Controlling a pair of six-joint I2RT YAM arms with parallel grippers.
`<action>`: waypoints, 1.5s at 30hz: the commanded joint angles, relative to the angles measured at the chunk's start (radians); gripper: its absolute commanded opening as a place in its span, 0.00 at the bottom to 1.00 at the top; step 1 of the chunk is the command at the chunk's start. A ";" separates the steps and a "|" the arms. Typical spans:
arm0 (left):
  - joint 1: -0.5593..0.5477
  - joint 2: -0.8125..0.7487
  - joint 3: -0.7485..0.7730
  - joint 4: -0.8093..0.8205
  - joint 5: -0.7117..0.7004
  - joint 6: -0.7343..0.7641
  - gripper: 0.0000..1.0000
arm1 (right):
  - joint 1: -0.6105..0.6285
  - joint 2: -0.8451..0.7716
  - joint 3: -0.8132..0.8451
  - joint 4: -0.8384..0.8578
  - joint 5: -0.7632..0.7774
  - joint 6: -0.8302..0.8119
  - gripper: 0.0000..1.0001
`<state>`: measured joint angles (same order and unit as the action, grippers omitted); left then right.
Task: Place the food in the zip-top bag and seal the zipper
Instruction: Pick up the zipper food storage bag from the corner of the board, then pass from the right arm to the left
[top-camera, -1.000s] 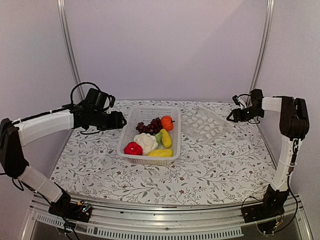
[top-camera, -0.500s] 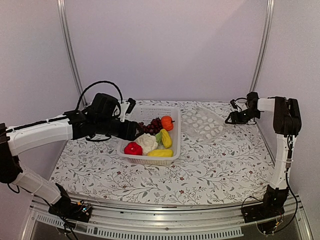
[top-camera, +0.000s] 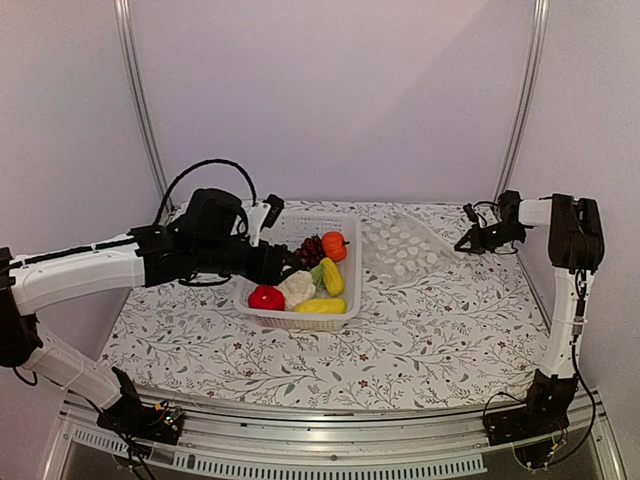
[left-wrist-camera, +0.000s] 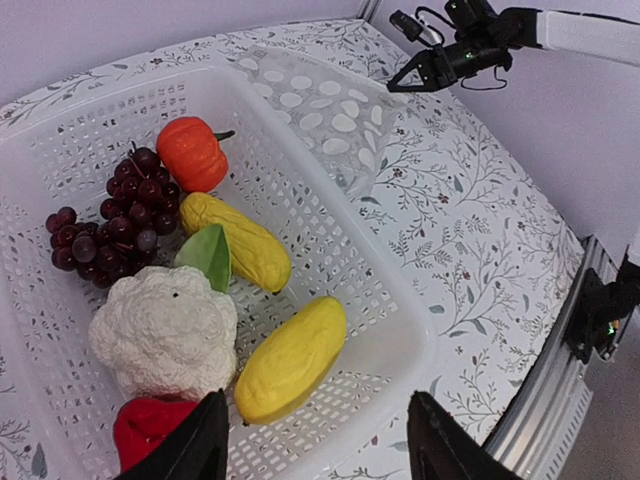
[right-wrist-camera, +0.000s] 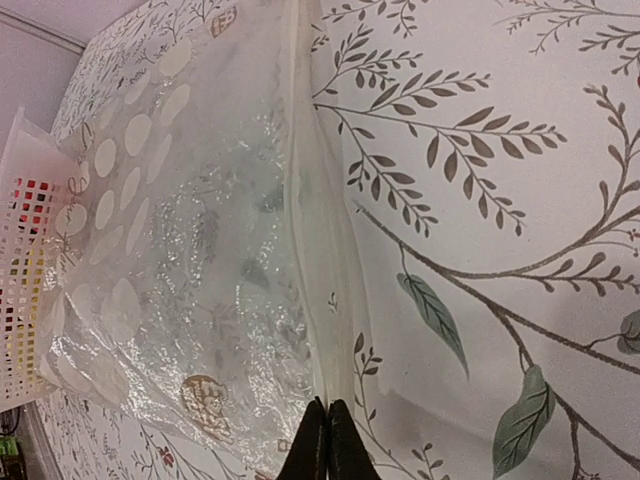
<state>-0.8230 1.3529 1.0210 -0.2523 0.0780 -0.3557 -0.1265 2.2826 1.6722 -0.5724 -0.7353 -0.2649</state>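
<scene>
The food lies in a white perforated basket (left-wrist-camera: 395, 300): orange pumpkin (left-wrist-camera: 190, 152), purple grapes (left-wrist-camera: 115, 220), two yellow pieces (left-wrist-camera: 240, 240) (left-wrist-camera: 290, 358), white cauliflower (left-wrist-camera: 165, 330) and red pepper (left-wrist-camera: 150, 430). My left gripper (left-wrist-camera: 315, 450) hangs open over the basket's near end, above the lower yellow piece, holding nothing. The clear spotted zip-top bag (top-camera: 400, 250) lies flat to the right of the basket. My right gripper (right-wrist-camera: 327, 415) is shut, its tips pinching the bag's edge where the whitish zipper (right-wrist-camera: 305, 200) runs. In the top view the right gripper (top-camera: 466, 240) sits at the bag's far right corner.
The floral tablecloth (top-camera: 420, 330) covers the table. The basket (top-camera: 300, 322) stands left of centre, touching the bag's left side. Metal frame posts (top-camera: 520, 110) and purple walls close in the back and sides. The left arm (top-camera: 90, 265) reaches in from the left.
My left arm swung right and now hangs over the basket. My right gripper closed on the bag's edge, and the bag still lies flat.
</scene>
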 joint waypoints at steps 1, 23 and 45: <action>-0.030 0.020 0.000 0.040 -0.014 -0.001 0.60 | -0.024 -0.134 -0.070 -0.039 -0.110 0.003 0.00; -0.081 0.222 0.137 0.207 -0.089 -0.228 0.66 | 0.026 -0.943 -0.259 -0.079 -0.011 -0.236 0.00; -0.141 0.457 0.327 0.370 -0.008 -0.497 0.64 | 0.660 -1.077 -0.580 -0.144 0.235 -0.394 0.00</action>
<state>-0.9394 1.7817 1.3041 0.1497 0.0689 -0.7986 0.4820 1.1851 1.1126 -0.6964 -0.5278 -0.6708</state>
